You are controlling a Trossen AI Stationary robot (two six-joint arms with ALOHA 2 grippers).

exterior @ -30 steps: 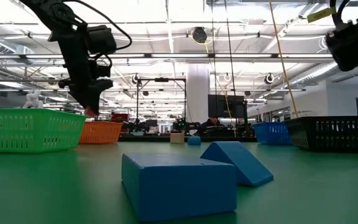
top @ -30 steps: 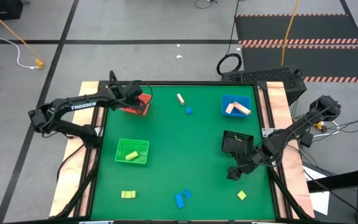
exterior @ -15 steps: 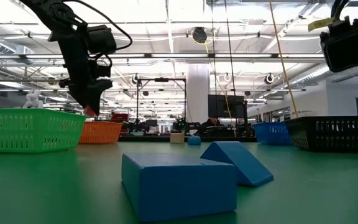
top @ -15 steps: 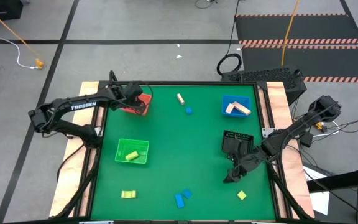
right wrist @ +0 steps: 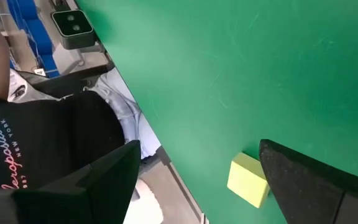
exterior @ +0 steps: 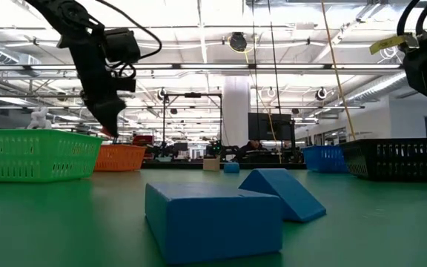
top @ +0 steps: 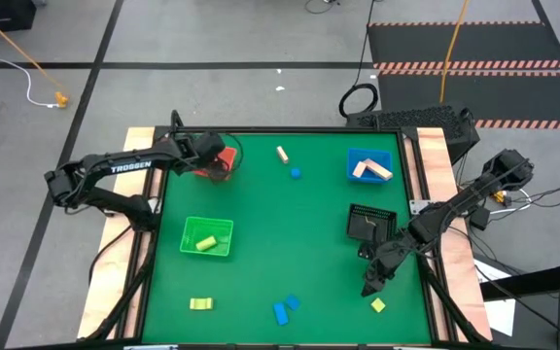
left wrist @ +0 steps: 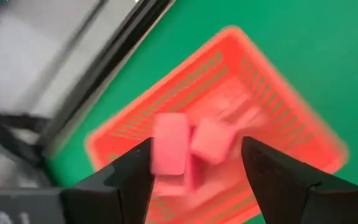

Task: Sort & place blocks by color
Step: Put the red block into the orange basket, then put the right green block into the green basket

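Observation:
My left gripper (top: 216, 161) hangs open over the red basket (left wrist: 260, 106) at the table's far left. Pink blocks (left wrist: 169, 144) lie in the basket below its fingers (left wrist: 194, 149). My right gripper (top: 369, 286) is open and empty above the table near the right front corner. A yellow block (top: 378, 305) lies on the table just ahead of it, and the right wrist view shows it ahead, between the finger lines (right wrist: 248, 180). Two blue blocks (top: 285, 308) lie at the near edge. Another yellow block (top: 200, 304) lies near left.
A green basket (top: 207, 236) holds a yellow block. A blue basket (top: 363, 160) holds tan blocks. A black mesh basket (top: 370, 223) stands close behind my right gripper. A tan bar (top: 282, 154) and a blue round bit (top: 296, 173) lie far centre. A person (right wrist: 36, 149) stands past the table's near edge.
My right gripper has moved from beside the black basket toward the table's near edge, closer to the yellow block. My left gripper has shifted slightly over the red basket.

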